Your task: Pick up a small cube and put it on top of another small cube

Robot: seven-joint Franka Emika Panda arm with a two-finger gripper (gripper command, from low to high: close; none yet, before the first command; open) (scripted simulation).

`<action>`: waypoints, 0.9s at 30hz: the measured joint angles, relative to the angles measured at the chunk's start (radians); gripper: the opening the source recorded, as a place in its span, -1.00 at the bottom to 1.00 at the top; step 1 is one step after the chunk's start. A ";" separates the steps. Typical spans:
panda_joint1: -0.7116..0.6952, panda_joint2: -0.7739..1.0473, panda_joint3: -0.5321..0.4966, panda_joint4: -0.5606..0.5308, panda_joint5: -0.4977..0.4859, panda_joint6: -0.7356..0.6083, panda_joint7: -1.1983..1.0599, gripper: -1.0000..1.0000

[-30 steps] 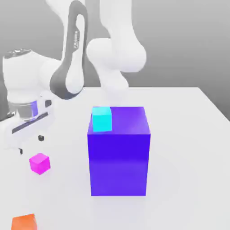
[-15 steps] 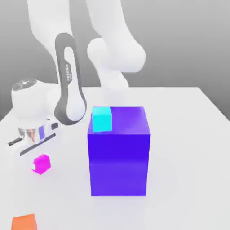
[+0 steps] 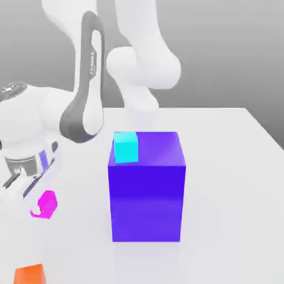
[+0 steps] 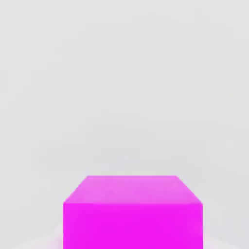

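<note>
In the exterior view, the white robot arm bends down at the exterior view's left, and its gripper is low over the white table. The small plain magenta-pink cube sits just below and beside the hand, near the table's edge at that side. It looks tilted, and whether it rests on the table or is a little lifted I cannot tell. Whether the gripper grasps it or is released I also cannot tell. The big blue-violet block stands in the middle of the table, well apart from the magenta-pink cube. A small cyan cube shows at the block's upper corner toward the exterior view's left. A small orange cube lies at the bottom of the picture.

In the hand view, the magenta-pink cube is very close to the camera, with one flat face and its top face visible over the pale table.

I judge the cube to be light and rigid, with smooth faces that may slip. The best hold is on two opposite flat sides, at the middle height, with the grip centred so that the cube does not turn.
</note>
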 joint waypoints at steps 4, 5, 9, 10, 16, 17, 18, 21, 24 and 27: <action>0.101 0.092 0.087 0.137 -0.079 -0.094 -0.090 -1.00; 0.132 0.114 0.109 0.167 -0.099 -0.113 -0.110 -1.00; 0.251 0.191 0.197 0.278 -0.173 -0.181 -0.184 -1.00; 0.279 0.208 0.217 0.304 -0.189 -0.196 -0.202 -1.00; 0.444 0.295 0.331 0.449 -0.269 -0.275 -0.314 -1.00; 0.471 0.308 0.350 0.472 -0.281 -0.287 -0.333 -1.00; 0.501 0.319 0.366 0.496 -0.290 -0.298 -0.354 -1.00; 0.581 0.343 0.423 0.558 -0.321 -0.317 -0.403 -1.00; 0.633 0.318 0.464 0.550 -0.338 -0.262 -0.389 -1.00; 0.684 0.395 0.415 0.553 -0.399 -0.170 -0.344 1.00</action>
